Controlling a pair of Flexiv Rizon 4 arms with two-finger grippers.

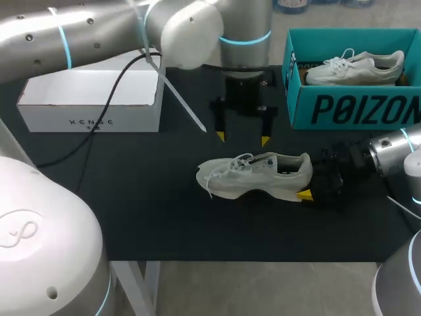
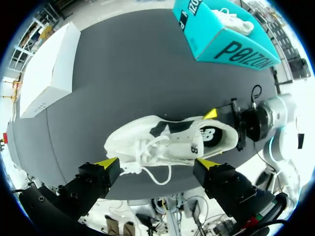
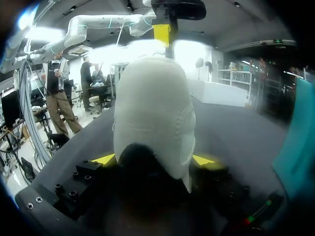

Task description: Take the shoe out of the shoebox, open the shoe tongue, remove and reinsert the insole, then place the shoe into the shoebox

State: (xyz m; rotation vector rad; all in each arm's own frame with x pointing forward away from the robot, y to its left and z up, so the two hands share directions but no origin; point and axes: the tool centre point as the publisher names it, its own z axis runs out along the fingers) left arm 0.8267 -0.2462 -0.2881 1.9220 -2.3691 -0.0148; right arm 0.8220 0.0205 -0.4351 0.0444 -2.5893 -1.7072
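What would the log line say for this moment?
shoe: on table, out of shoebox | right hand: shut on shoe's back end | left hand: open, above shoe

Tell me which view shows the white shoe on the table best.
The left wrist view: the shoe shows whole from above, with laces, tongue and opening all visible. The head view shows it smaller and side-on. The right wrist view shows only its heel, close up, between the right tool's fingers.

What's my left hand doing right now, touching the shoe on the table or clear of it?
Apart. In the head view, a strip of dark table shows between the open left hand and the shoe.
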